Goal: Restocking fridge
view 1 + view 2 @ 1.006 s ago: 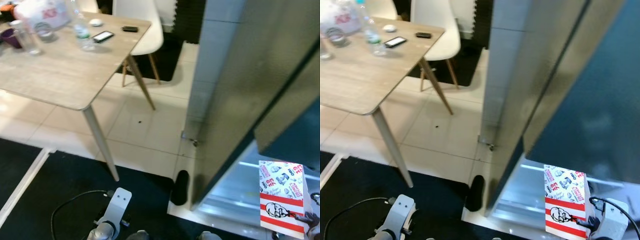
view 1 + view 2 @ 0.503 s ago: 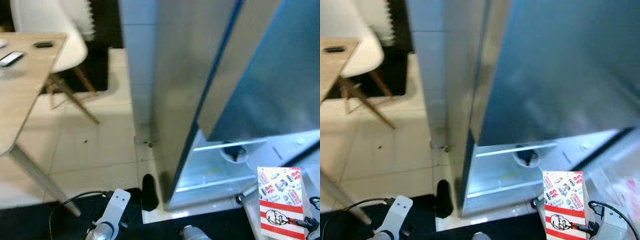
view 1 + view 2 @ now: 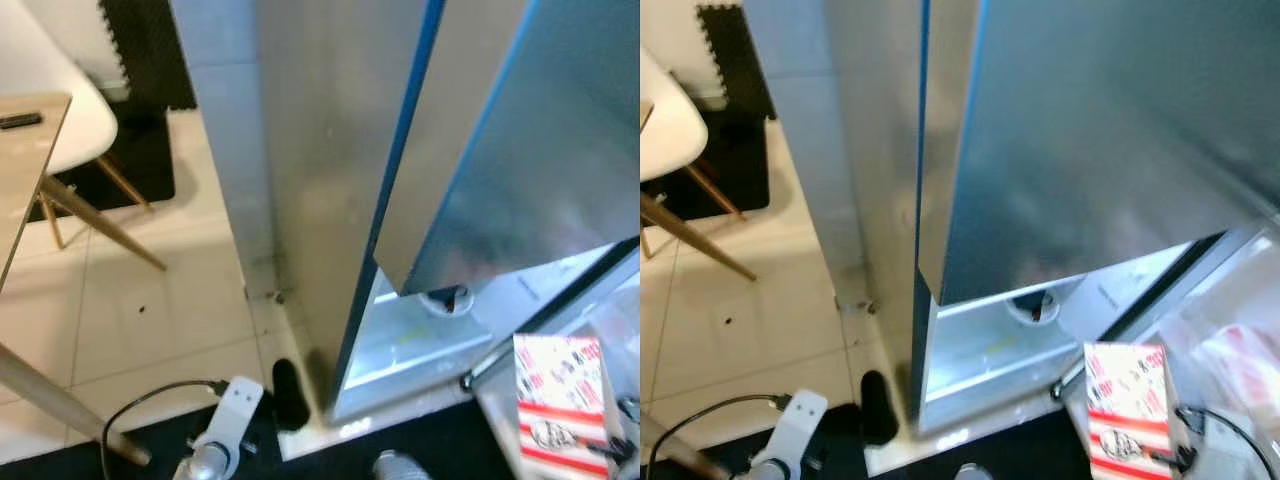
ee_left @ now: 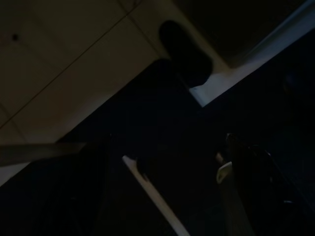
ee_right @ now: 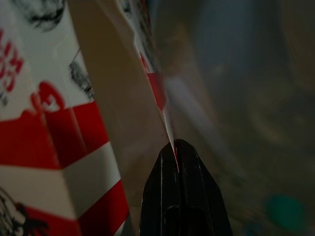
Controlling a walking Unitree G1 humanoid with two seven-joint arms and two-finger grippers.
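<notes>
The whole view has swung since half a second ago: the bench (image 3: 20,190) now shows as a mere corner at the left edge, the fridge (image 3: 330,180) stands more squarely ahead, and the red-and-white paper bag (image 3: 560,405) keeps its place at the lower right, somewhat blurred.

The fridge is open at the bottom. Below its steel door (image 3: 1090,130) a lit compartment (image 3: 990,350) shows pale shelving and a small round white thing with a dark centre (image 3: 1035,305); what that is cannot be made out. To the right a clear plastic bin or drawer (image 3: 1230,340) holds something pinkish, too blurred to name.

The right gripper (image 5: 179,162) holds the bag by its edge: in the right wrist view the black fingers (image 5: 162,196) are pressed together on a thin fold of the paper, the bag's red stripes and printed face close beside them. The bag stands upright just in front of the open compartment, near the clear bin.

On the bench corner lies a dark phone (image 3: 20,120), beside a white chair (image 3: 75,120) with slanting wooden legs. A dark object (image 3: 290,395) sits on the tiled floor (image 3: 170,310) at the fridge's foot. The left arm (image 3: 225,430) hangs idle over a black mat (image 3: 400,450), a cable looping from it; the left wrist view is very dark, and whether its fingers are spread cannot be told.
</notes>
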